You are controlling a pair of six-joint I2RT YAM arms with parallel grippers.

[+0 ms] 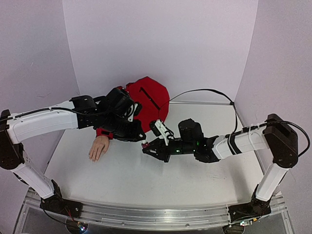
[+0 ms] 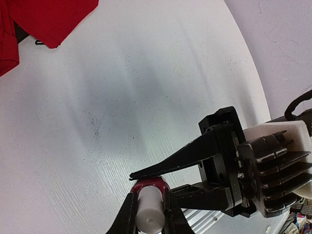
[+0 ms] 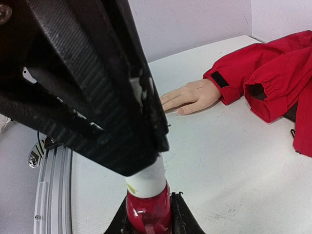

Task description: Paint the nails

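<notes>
Basically, we were at the uncapping step. Our right gripper was clamped on the red bottle (image 3: 148,212), and the left gripper was closed on its white cap (image 3: 146,181), both above the table (image 1: 146,185) centre. The cap looked seated, with no brush out. The mannequin hand (image 1: 99,147) lay flat at 9 o'clock from the bottle, well apart, fingers toward 7. Its nails (image 3: 166,104) were too small to judge, but we saw no dark polish. We reckoned all the painting was left.

Tiny nails (image 3: 166,102) on flat mannequin hand (image 3: 193,95)
</notes>
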